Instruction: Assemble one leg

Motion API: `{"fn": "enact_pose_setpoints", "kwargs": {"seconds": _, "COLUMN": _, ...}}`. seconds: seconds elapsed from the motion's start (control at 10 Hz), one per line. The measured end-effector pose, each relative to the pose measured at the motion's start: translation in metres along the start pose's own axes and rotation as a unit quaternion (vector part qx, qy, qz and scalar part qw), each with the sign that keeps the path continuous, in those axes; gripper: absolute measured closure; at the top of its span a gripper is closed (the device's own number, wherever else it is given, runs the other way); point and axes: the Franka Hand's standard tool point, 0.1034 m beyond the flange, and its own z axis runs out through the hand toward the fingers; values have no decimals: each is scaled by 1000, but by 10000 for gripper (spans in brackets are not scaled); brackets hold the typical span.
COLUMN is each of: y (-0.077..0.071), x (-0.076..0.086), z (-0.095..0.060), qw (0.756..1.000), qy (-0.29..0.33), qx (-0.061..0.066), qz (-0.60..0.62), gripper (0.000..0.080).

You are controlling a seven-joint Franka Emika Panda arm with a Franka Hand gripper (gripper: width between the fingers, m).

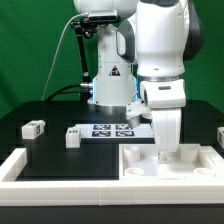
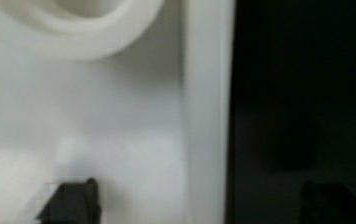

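Two small white legs with black-and-white tags lie on the black table at the exterior view's left, one (image 1: 32, 128) farther left, one (image 1: 73, 137) nearer the middle. A third small white piece (image 1: 220, 136) shows at the right edge. My gripper (image 1: 166, 153) is down on the large white panel (image 1: 195, 160) at the front right. In the wrist view the gripper (image 2: 198, 203) is open. One fingertip (image 2: 72, 200) is over the white panel (image 2: 86, 120) and the other over the black table (image 2: 308, 100), with the panel's rim between them. A round socket (image 2: 90, 22) shows on the panel. The gripper holds nothing.
The marker board (image 1: 112, 129) lies flat behind the gripper, in front of the robot base (image 1: 110, 85). A raised white ledge (image 1: 20, 165) runs along the front left of the table.
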Motion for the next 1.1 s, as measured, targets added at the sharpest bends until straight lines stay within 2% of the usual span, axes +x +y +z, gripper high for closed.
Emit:
{"fn": "enact_pose_setpoints", "kwargs": {"seconds": 0.3, "y": 0, "x": 0, "z": 0, "qw": 1000, "qy": 0, "qx": 0, "qz": 0, "gripper": 151}}
{"fn": "enact_pose_setpoints", "kwargs": {"seconds": 0.6, "y": 0, "x": 0, "z": 0, "qw": 1000, "qy": 0, "qx": 0, "qz": 1, "gripper": 150}}
{"fn": "enact_pose_setpoints", "kwargs": {"seconds": 0.9, "y": -9, "x": 13, "z": -31, "qw": 999, "qy": -6, "qx": -17, "qz": 40, "gripper": 150}}
{"fn": "enact_pose_setpoints", "kwargs": {"seconds": 1.1, "y": -10, "x": 31, "z": -47, "qw": 997, "qy": -4, "qx": -30, "qz": 73, "gripper": 150}}
